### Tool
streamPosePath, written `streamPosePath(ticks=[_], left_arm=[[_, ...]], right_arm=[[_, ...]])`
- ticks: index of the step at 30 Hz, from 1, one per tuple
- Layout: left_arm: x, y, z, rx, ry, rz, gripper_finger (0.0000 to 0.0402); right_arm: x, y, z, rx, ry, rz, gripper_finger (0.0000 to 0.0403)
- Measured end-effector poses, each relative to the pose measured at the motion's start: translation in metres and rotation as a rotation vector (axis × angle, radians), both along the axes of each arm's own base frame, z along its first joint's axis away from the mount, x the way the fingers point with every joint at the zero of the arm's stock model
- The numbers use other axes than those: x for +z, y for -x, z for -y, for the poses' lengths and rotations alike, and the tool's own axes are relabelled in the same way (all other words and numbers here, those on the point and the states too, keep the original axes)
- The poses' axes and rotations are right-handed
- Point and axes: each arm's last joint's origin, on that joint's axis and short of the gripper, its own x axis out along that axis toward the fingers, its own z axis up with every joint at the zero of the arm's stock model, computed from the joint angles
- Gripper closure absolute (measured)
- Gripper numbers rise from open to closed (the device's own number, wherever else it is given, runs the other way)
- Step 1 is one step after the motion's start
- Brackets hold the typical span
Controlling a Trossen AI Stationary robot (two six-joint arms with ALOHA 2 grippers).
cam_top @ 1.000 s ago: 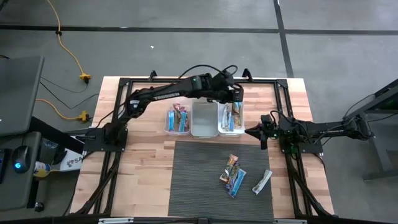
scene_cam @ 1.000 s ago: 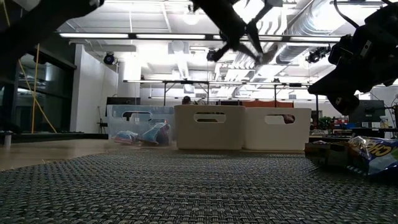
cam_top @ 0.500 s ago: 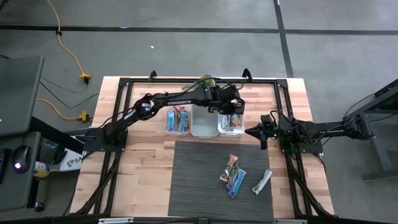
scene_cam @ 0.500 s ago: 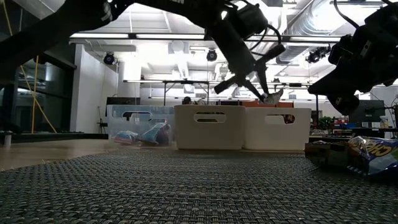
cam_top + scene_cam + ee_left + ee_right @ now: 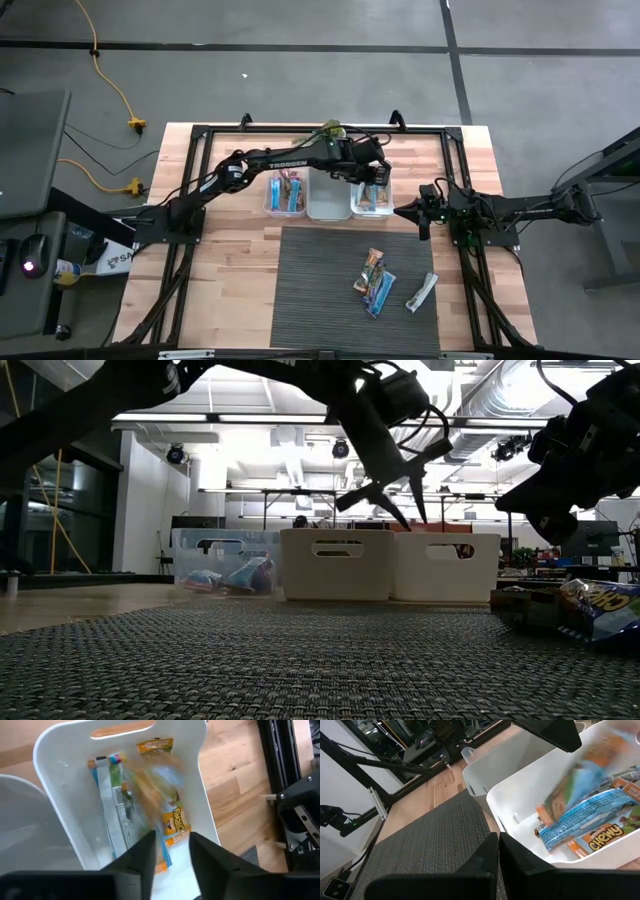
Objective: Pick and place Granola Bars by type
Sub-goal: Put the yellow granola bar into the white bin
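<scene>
Granola bar [image 5: 150, 795], blurred, dropped into the right-hand bin [image 5: 50, 785] among sorted bars; I held the left hand [image 5: 400, 510], fingers apart, above it. Best released centred. Right hand [image 5: 418, 214], fingers together, waited beside; remaining bars [image 5: 375, 283] lay on the surface's mat [image 5: 310, 290].

You can read "CHEWY" in yellow letters on an orange-and-white granola bar wrapper [image 5: 606, 839] lying in the white bin [image 5: 520, 800]. The left arm [image 5: 290, 157] carries white lettering along its link that appears to read "TROSSEN". A bar in the left wrist view [image 5: 175, 822] bears yellow lettering that reads "CHEWY".
</scene>
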Motion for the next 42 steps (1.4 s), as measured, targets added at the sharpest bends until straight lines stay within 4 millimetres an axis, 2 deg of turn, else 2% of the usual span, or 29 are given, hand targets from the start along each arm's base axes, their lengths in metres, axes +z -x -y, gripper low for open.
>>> streamPosePath(ticks=[5,8,14,19,23,27,34,42], left_arm=[[0.000,0.000,0.000,-0.033,-0.025,-0.004,0.0225],[0.003,-0.001,-0.001,-0.044,-0.039,0.015,0.0206],[0.041,0.006,0.000,-0.118,-0.064,0.145,0.0202],[0.073,0.012,0.017,-0.226,-0.085,0.249,0.0202],[0.097,0.021,0.038,-0.308,-0.090,0.296,0.0202],[0.109,0.024,0.067,-0.441,-0.045,0.334,0.0202],[0.112,0.027,0.136,-0.713,0.039,0.366,0.0202],[0.112,0.036,0.203,-0.838,0.049,0.366,0.0202]], right_arm=[[0.000,0.000,0.000,0.000,0.000,0.000,0.0402],[0.000,0.000,0.000,0.000,0.000,0.000,0.0402],[0.000,0.000,0.000,0.000,0.000,0.000,0.0402],[0.000,0.000,0.000,0.000,0.000,0.002,0.0402],[0.000,0.000,0.000,0.000,0.000,0.003,0.0402],[0.000,0.000,0.000,0.000,0.000,0.004,0.0402],[0.000,0.000,0.000,0.000,0.000,0.003,0.0402],[0.000,0.000,0.000,0.000,0.000,0.003,0.0402]])
